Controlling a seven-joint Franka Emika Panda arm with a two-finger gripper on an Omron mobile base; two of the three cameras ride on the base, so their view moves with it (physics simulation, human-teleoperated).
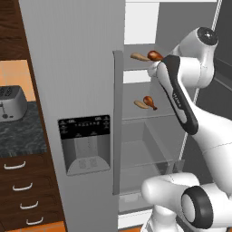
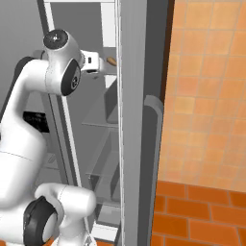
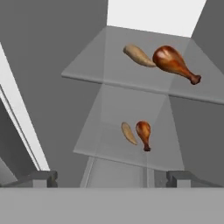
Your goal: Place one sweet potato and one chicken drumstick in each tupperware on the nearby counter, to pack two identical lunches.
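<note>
Inside the open fridge point(image 1: 149, 136), the upper glass shelf point(image 3: 96, 65) holds a chicken drumstick point(image 3: 175, 63) just beside a pale sweet potato point(image 3: 138, 56). A second drumstick point(image 3: 144, 133) and sweet potato point(image 3: 128, 133) lie together on the shelf below it. The gripper point(image 3: 109, 179) hovers before the upper shelf, fingers wide apart, holding nothing
</note>
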